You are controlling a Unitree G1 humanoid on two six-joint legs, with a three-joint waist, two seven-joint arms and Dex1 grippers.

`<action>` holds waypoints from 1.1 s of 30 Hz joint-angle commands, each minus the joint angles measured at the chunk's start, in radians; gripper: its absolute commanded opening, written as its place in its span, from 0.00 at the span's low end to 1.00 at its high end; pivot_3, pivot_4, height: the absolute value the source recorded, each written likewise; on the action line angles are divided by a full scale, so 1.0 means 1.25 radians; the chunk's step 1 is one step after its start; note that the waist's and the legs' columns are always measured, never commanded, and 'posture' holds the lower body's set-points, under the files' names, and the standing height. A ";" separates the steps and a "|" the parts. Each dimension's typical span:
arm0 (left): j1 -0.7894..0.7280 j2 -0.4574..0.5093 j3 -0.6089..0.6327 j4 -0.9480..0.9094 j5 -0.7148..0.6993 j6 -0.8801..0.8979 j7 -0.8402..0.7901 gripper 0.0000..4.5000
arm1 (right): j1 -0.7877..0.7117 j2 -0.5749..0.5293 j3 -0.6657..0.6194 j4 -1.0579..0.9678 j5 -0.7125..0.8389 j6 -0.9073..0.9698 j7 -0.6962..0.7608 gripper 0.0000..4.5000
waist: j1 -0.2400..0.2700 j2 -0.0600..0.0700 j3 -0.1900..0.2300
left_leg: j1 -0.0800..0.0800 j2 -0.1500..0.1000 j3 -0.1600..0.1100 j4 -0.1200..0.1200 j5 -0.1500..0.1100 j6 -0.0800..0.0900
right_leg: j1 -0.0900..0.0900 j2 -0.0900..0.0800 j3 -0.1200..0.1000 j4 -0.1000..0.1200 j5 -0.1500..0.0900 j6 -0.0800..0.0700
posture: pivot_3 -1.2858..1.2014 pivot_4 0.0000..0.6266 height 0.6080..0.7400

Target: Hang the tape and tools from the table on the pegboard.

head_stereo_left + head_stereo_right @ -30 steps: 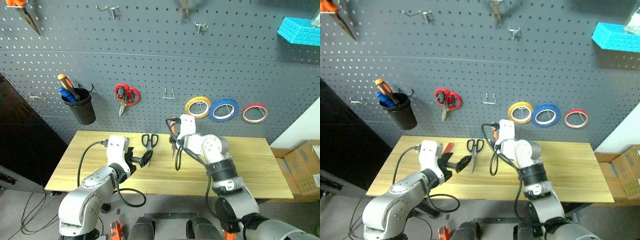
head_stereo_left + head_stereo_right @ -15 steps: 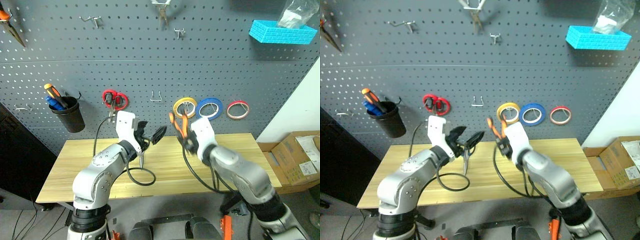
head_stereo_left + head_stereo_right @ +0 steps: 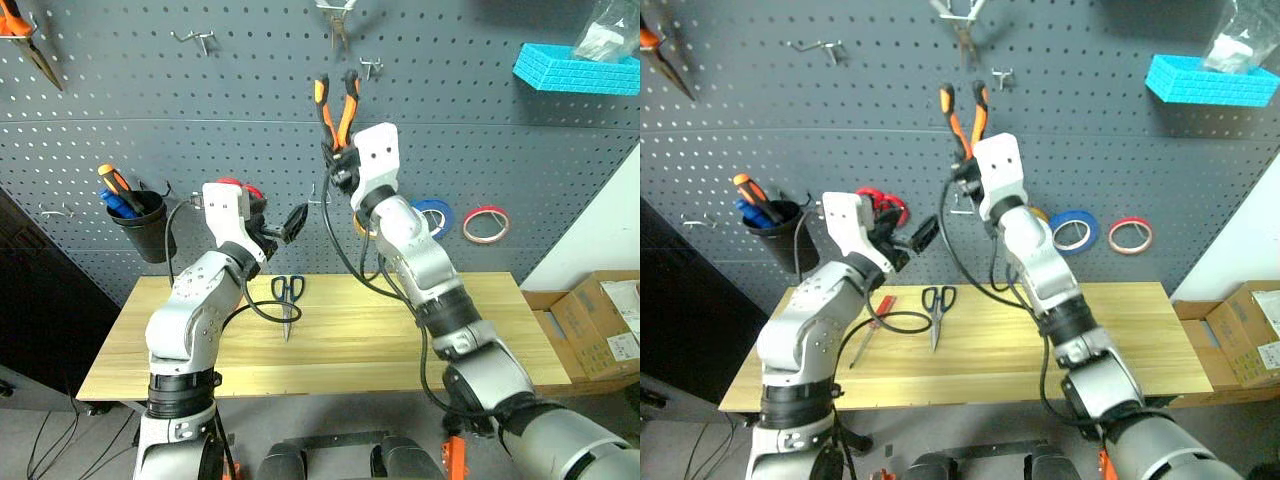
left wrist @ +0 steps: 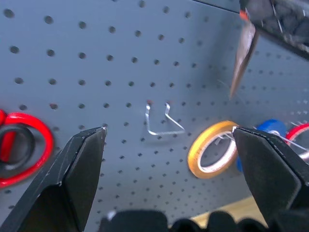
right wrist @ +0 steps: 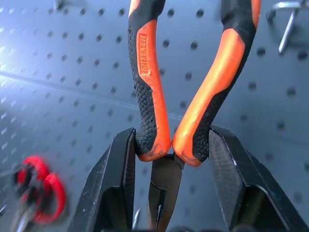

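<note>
Left eye view — table [image 3: 480, 330] under pegboard [image 3: 150, 110]; right fingers [image 5: 130, 188] grip pliers [image 3: 335, 105], left fingers [image 4: 82, 164] apart.

Right arm raised, its tool [image 5: 169, 159] clamped on something; left tool [image 4: 169, 145] spread wide, level

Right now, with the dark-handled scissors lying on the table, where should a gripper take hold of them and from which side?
Grip the scissors from above, across the neck just below the handle loops. They lie flat on the table, loops toward the pegboard, blades pointing to the front edge, bare wood on both sides.
</note>
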 commanded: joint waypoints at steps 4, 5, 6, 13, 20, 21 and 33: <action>-0.022 0.002 -0.003 0.002 -0.004 -0.023 -0.016 1.00 | -0.097 0.032 -0.045 0.213 -0.053 -0.220 -0.051 0.39 | 0.006 0.000 0.000 | 0.000 0.000 0.000 -0.001 0.000 0.000 | 0.000 0.000 0.000 0.000 0.000 0.000 | 0.59 0.00 1.00; -0.020 0.002 -0.002 0.003 -0.003 -0.023 -0.016 1.00 | -0.106 0.035 -0.051 0.239 -0.057 -0.239 -0.058 0.39 | 0.012 0.000 0.000 | 0.000 0.000 0.000 -0.001 0.000 0.000 | 0.000 0.000 0.000 0.000 0.000 0.000 | 0.59 0.00 1.00; -0.018 0.004 -0.001 0.004 -0.001 -0.021 -0.015 1.00 | -0.115 0.041 -0.056 0.265 -0.061 -0.255 -0.066 0.39 | 0.016 0.000 0.000 | 0.000 0.000 0.000 -0.001 0.000 0.000 | 0.000 0.000 0.000 0.000 0.000 0.000 | 0.59 0.00 1.00; 0.036 0.020 0.019 -0.079 -0.018 0.029 0.003 1.00 | -0.104 0.102 -0.088 0.391 -0.068 -0.347 -0.091 0.39 | 0.029 0.000 0.000 | 0.000 0.000 -0.001 -0.001 0.000 0.000 | 0.000 0.000 0.000 0.001 0.000 -0.001 | 0.61 0.00 1.00; 0.097 0.046 0.050 -0.172 -0.047 0.092 0.026 1.00 | -0.073 0.115 -0.095 0.447 -0.083 -0.384 -0.092 0.39 | 0.056 0.000 0.000 | 0.001 0.000 -0.001 -0.001 0.000 0.000 | 0.000 0.000 0.000 0.001 0.000 -0.001 | 0.63 0.00 1.00; 0.105 0.046 0.052 -0.183 -0.050 0.099 0.030 1.00 | -0.071 0.113 -0.096 0.452 -0.087 -0.387 -0.092 0.39 | 0.060 0.000 0.000 | 0.001 0.000 -0.001 -0.001 0.000 0.000 | 0.000 0.000 0.000 0.001 0.000 -0.001 | 0.63 0.00 1.00; 0.116 0.051 0.059 -0.215 -0.064 0.132 0.046 1.00 | -0.108 0.067 -0.117 0.489 -0.111 -0.397 -0.115 0.39 | 0.074 0.000 0.065 | 0.001 0.000 -0.002 0.002 0.002 0.002 | -0.001 0.000 -0.001 0.010 -0.007 -0.011 | 0.63 0.27 1.00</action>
